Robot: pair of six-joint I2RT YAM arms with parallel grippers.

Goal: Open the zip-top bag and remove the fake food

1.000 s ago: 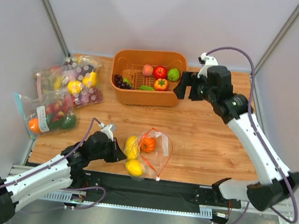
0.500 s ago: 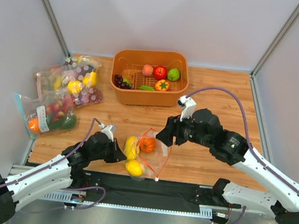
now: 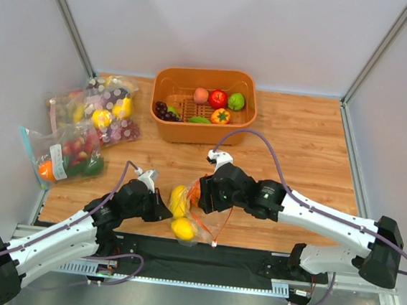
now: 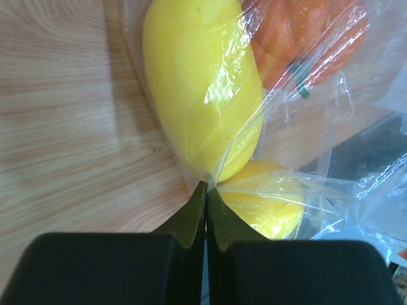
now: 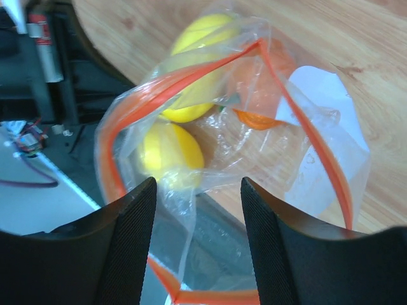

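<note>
Near the front edge of the tabletop (image 3: 298, 147), the zip-top bag (image 3: 213, 222) lies with its orange-red mouth gaping. My left end effector (image 4: 206, 190), fingers pressed together, pinches the film beside the lemons (image 4: 203, 95). Within the last second my right end effector (image 5: 197, 197) has swung from beside the basket (image 3: 204, 106) down to the bag's mouth, fingers spread and empty. Two lemons and an orange pepper (image 5: 257, 89) remain inside, so I judge another extraction is about to begin.
</note>
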